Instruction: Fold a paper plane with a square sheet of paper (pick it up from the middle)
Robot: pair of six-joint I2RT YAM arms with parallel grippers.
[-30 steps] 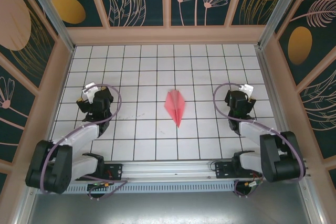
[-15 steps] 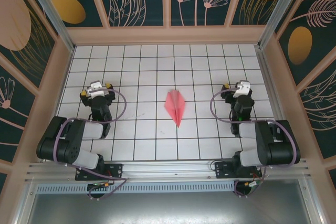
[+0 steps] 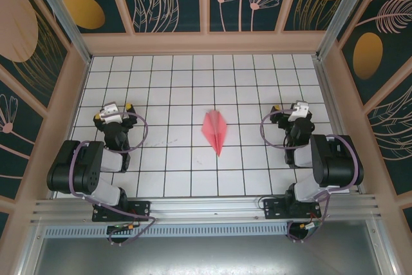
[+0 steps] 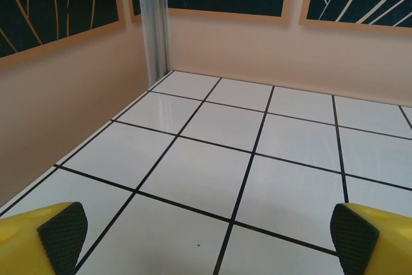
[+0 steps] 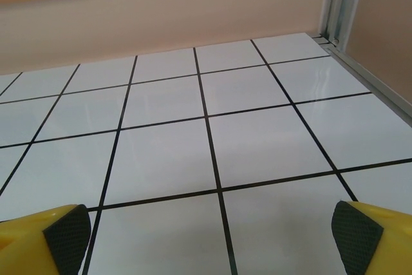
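Note:
The square sheet of paper lies folded into a slim pink paper plane (image 3: 215,131) in the middle of the white grid table (image 3: 180,82), its sharp tip toward the near edge. My left gripper (image 3: 113,112) stands open about four tiles to its left. About the same distance to its right, my right gripper (image 3: 293,113) is open too. In the left wrist view the left gripper (image 4: 203,243) has its yellow fingers (image 4: 55,236) wide apart over bare tiles. The right gripper (image 5: 209,239) looks the same in the right wrist view, with fingers (image 5: 360,236) spread and nothing between them.
Peach walls with dark flower panels (image 3: 206,4) enclose the table on three sides. Aluminium posts (image 4: 154,24) stand in the far corners. A metal rail (image 3: 206,207) with both arm bases runs along the near edge.
Both arms have shifted a little and the grippers now point at the far wall. The right gripper's fingers spread slightly wider. The paper plane has not moved.

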